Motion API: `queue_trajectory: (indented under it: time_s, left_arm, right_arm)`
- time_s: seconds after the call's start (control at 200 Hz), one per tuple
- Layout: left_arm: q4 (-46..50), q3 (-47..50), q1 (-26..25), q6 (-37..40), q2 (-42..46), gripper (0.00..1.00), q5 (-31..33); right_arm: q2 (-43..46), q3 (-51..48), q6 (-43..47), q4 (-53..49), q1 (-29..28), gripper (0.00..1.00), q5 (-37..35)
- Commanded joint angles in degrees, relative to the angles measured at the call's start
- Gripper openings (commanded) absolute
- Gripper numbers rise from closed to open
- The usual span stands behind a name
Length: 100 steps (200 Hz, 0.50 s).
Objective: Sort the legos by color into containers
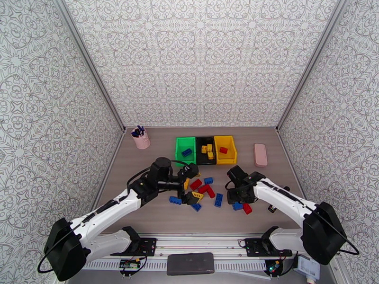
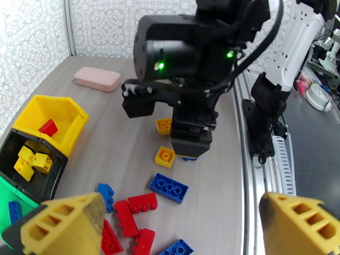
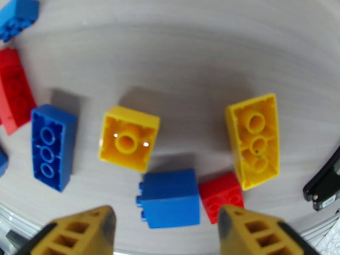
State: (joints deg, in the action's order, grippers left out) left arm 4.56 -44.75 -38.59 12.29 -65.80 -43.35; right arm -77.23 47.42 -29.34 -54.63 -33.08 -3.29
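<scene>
Red, blue and yellow legos [image 1: 204,189] lie scattered mid-table between my arms. The green bin [image 1: 180,146] holds a blue brick, the black bin [image 1: 205,159] yellow bricks, the yellow bin [image 1: 230,146] a red brick. My left gripper [image 1: 194,184] hovers open over the pile; its fingertips [image 2: 63,226] stand wide apart above red bricks [image 2: 142,202] and a blue brick [image 2: 168,188]. My right gripper [image 3: 168,232] is open and points down, with a blue brick [image 3: 170,198] between its fingertips, a red one [image 3: 221,194] just beside, and two upturned yellow bricks [image 3: 128,139] beyond.
A pink cup of pens [image 1: 140,137] stands at the back left. The flat pink slab [image 1: 260,155] lies right of the bins. A small black object [image 3: 325,183] sits near the right gripper. The three bins stand side by side at the back.
</scene>
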Motion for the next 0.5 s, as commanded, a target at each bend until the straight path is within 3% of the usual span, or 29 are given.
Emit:
queue_trajectory:
  time_s: [0.0,0.495]
  left_arm:
    - [1.11,0.31,0.61,1.07,0.41,1.00,-2.10]
    - [0.00,0.85,0.96,0.58,0.10,1.00,-2.48]
  right_arm:
    - [-1.52,0.79,1.18,-1.05,-0.41,0.67,0.91]
    - [-6.48,0.72,3.03,0.36,-0.41,0.56,2.07]
